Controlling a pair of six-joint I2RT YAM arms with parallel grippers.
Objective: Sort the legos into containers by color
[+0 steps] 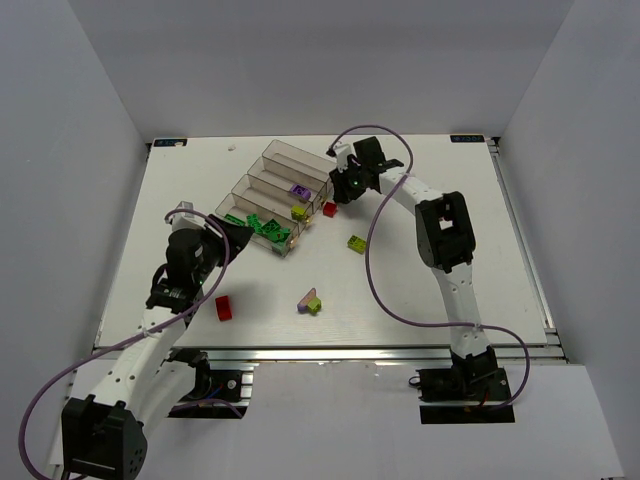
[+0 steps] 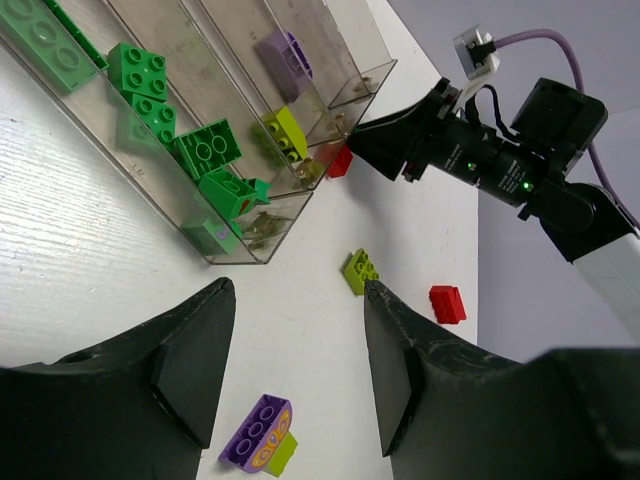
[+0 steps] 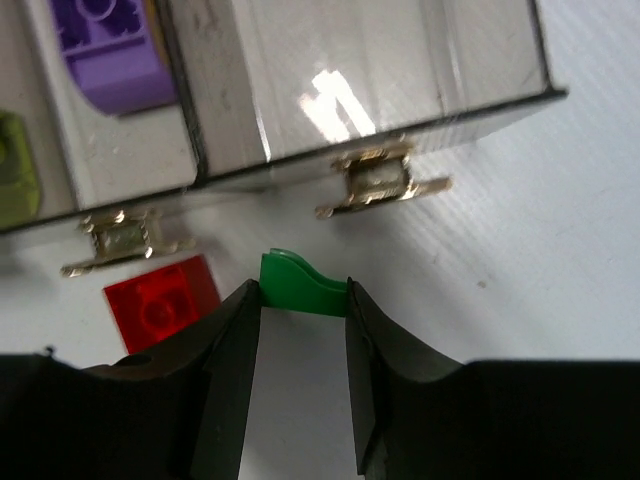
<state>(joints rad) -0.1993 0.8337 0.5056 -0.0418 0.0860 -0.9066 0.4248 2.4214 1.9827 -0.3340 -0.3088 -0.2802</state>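
Note:
The containers (image 1: 262,172) are four joined clear bins in the middle of the table. The nearest bin holds several green legos (image 2: 205,150), the second a lime one (image 2: 286,132), the third a purple one (image 2: 282,52). My right gripper (image 3: 303,300) is shut on a thin green lego piece (image 3: 303,283), low over the table just off the bins' right end, beside a red lego (image 3: 160,300). The green piece is hidden in the top view (image 1: 338,190). My left gripper (image 2: 295,370) is open and empty, above the table near the bins' near end (image 1: 243,237).
Loose on the table are a lime lego (image 1: 356,243), a purple lego joined to a lime one (image 1: 310,302), and a red lego (image 1: 223,307) near my left arm. The right arm's cable loops over the table right of centre.

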